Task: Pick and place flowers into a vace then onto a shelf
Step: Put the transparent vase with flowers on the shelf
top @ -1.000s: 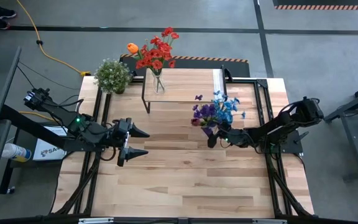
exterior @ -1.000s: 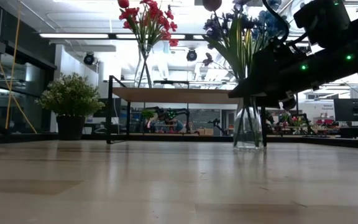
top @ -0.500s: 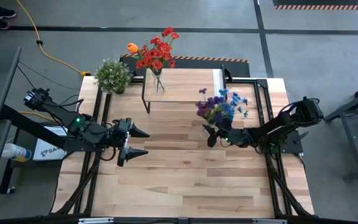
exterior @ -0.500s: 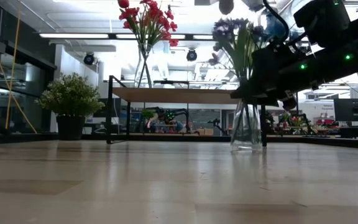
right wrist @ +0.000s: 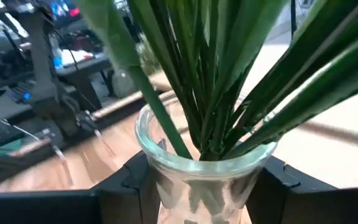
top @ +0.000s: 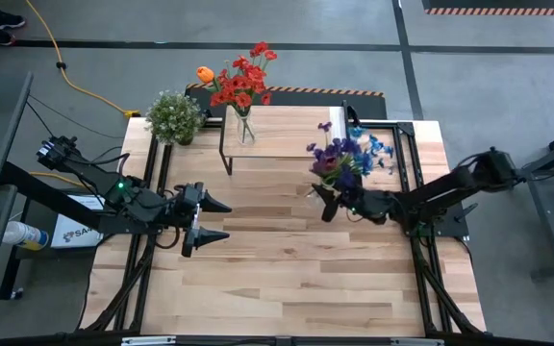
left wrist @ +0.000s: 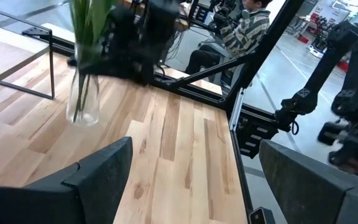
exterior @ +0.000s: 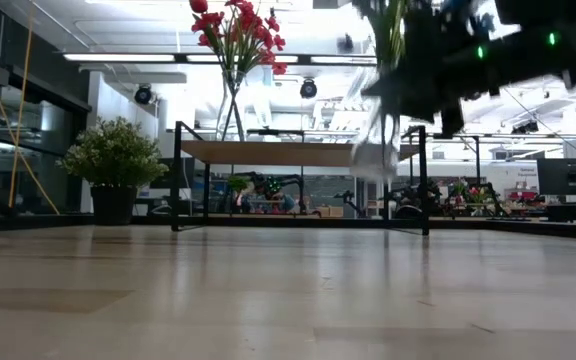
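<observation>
Your right gripper (top: 328,204) is clamping a glass vase (exterior: 373,150) by its neck, fingers (right wrist: 138,186) half closed on either side of the rim, and it is carrying the vase clear of the table (top: 287,279), just in front of the shelf (top: 287,133) near its white-strip end. The low view is showing the vase base hanging at about the height of the shelf top.

Risks, as I'm judging them:
- The base is riding level with the shelf edge, so a forward push without more lift could knock the rim and tip the load.
- Glass is slick and the bunch is top-heavy; a quick swing could let the vase rotate or slip in the grip.
- A second vase (top: 245,128) is already standing on the shelf toward the far end from the white strip; crowding it could tangle the blooms.

Containers:
- The carried vase is holding the blue and purple flowers (top: 344,156), green stems packed together through the neck.
- The shelf vase is holding red flowers (top: 241,79) with one orange bloom.

Your left gripper (top: 210,219) is waiting well away from the shelf, over the table, fingers spread wide and holding nothing.
</observation>
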